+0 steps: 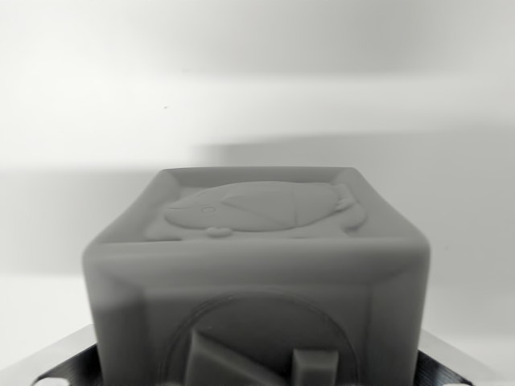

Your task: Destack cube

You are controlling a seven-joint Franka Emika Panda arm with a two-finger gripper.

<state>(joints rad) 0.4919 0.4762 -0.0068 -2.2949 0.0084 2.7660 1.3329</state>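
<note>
A grey cube fills the lower middle of the wrist view, very close to the camera. One face carries a raised animal figure; the face nearest me shows a circle with blocky shapes. My gripper straddles it. Dark metal fingers show only at the bottom corners, tight against the cube's left and right sides. The fingertips are hidden behind the cube. No second cube is visible.
A plain white surface, blurred, lies behind the cube, crossed by soft grey shadow bands on the left and right.
</note>
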